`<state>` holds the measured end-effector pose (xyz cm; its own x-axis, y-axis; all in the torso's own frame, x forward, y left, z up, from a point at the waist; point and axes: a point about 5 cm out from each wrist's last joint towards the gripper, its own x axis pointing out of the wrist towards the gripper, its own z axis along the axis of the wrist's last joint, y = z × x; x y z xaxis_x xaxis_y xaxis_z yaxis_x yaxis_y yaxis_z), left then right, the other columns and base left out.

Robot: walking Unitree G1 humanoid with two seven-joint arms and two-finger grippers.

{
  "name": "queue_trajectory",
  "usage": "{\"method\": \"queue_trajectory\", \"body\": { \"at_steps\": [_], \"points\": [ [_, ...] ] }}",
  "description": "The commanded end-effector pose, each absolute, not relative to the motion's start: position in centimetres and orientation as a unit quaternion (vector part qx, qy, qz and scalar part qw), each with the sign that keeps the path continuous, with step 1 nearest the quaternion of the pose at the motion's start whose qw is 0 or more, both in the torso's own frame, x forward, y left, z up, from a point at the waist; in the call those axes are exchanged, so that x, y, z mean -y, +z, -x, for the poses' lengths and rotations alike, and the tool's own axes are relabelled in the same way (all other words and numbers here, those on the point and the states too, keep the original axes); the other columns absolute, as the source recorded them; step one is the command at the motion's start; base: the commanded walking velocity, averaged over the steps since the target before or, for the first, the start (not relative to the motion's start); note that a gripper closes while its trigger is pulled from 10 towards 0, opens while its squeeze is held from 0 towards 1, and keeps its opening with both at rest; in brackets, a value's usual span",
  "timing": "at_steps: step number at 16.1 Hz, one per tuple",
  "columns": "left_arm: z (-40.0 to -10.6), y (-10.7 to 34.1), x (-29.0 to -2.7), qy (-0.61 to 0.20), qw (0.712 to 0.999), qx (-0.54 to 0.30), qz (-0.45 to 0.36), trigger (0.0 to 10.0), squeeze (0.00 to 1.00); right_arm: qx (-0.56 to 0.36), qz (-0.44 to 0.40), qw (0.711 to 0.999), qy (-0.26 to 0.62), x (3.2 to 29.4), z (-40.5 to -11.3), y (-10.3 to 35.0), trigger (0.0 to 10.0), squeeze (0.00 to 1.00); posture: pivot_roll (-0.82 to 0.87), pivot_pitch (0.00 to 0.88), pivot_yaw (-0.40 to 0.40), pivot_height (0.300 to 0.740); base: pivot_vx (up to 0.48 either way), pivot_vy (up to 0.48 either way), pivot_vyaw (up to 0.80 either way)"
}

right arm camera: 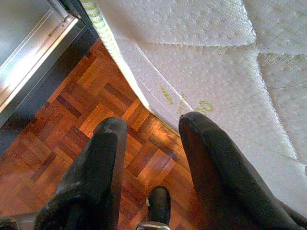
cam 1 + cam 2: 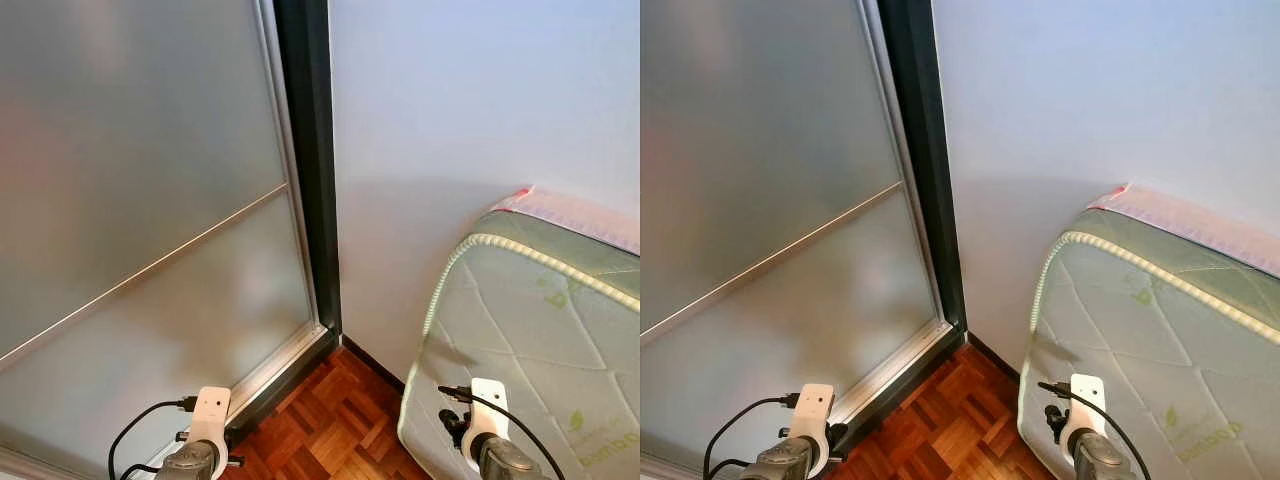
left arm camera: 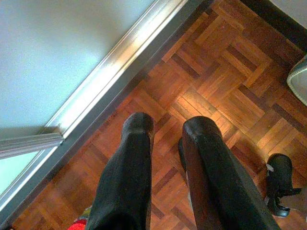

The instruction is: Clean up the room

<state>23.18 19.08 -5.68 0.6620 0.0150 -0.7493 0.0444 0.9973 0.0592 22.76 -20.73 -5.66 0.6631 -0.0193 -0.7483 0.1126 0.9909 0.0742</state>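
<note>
My left gripper (image 3: 169,127) hangs open above the parquet floor (image 3: 216,81), nothing between its black fingers, close to the silver door track (image 3: 110,62). My right gripper (image 1: 153,125) is open too and empty, over the floor right at the lower edge of a white quilted mattress (image 1: 201,57). In the eye views the mattress (image 2: 540,330) leans at the right, and both wrists sit low, the left arm (image 2: 205,430) by the door and the right arm (image 2: 490,420) in front of the mattress. A small red item (image 3: 76,225) peeks in beside the left fingers.
A frosted glass sliding door (image 2: 140,200) with a dark frame (image 2: 310,150) stands on the left, meeting a pale wall (image 2: 450,100) at the corner. A narrow strip of parquet (image 2: 330,420) runs between door and mattress. My black foot (image 3: 280,177) rests on the floor.
</note>
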Motion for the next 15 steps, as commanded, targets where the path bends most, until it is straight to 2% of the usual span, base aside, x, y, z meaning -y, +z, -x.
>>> {"method": "queue_trajectory", "body": {
  "at_steps": [1, 10, 15],
  "points": [
    [-22.46, -6.07, -19.58, -0.009, 0.905, -0.423, -0.047, 10.0, 0.00, -0.409, -0.055, 0.910, -0.030, 20.55, -22.74, -5.70, 10.0, 0.00, -0.07, 0.000, 0.082, 0.740, 0.000, 0.000, 0.00],
    [-22.37, -6.12, -19.56, -0.014, 0.905, -0.423, -0.047, 10.0, 0.00, -0.410, -0.050, 0.911, -0.023, 20.60, -22.68, -5.71, 10.0, 0.00, -0.07, 0.000, 0.081, 0.740, 0.000, 0.000, 0.00],
    [-22.42, -6.09, -19.58, -0.013, 0.905, -0.423, -0.047, 10.0, 0.00, -0.409, -0.050, 0.911, -0.023, 20.61, -22.74, -5.67, 10.0, 0.00, -0.07, 0.000, 0.079, 0.740, -0.271, 0.000, 0.00]
  ]
}}
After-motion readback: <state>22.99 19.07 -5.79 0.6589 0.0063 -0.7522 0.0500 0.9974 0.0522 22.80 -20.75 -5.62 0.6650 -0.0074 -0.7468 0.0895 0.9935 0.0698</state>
